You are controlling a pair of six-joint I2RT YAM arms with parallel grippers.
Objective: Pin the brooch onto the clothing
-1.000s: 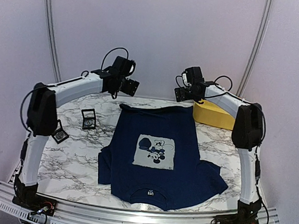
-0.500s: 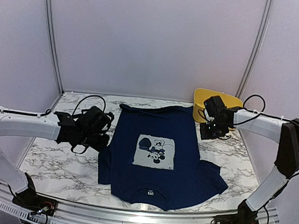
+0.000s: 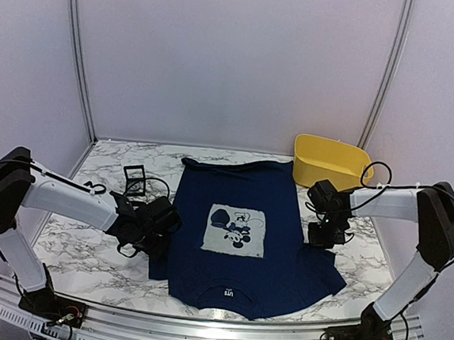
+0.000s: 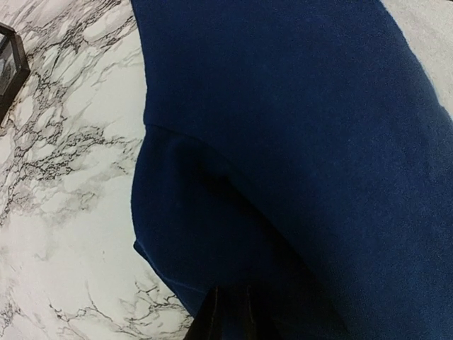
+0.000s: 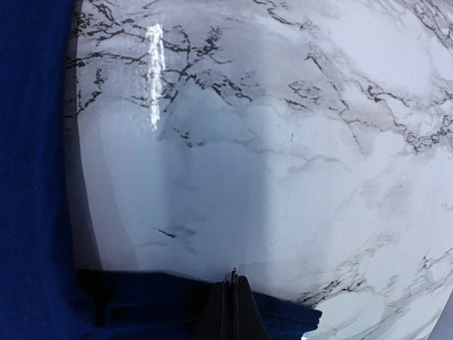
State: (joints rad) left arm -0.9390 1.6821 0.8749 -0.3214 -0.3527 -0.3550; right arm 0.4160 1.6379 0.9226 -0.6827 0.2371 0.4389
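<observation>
- A white marble table [image 3: 84, 262] with dark grey veining filled the lower half of the top view, edged along the bottom of the frame by an aluminium rail [image 3: 197, 324].
- The table was enclosed by plain pale lilac walls [image 3: 237, 59], with thin metal poles [image 3: 78, 53] at the upper left and upper right.
- The clothing [image 3: 234, 270], a navy T-shirt, was laid flat at the centre of the table with its collar toward the bottom of the frame. A pale grey print [image 3: 236, 230] was shown on the chest and a small white label [image 3: 229, 294] at the neck.
- A yellow bin [image 3: 331, 159] was set at the upper right of the table. A small black box [image 3: 136, 179] was set left of the shirt, apart from it.
- The left fingers [image 4: 233, 322] were held at the shirt's left sleeve. Dark against dark cloth, they were nearly closed.
- The right fingers [image 5: 241, 312] were seen pressed together at the edge of the right sleeve.
</observation>
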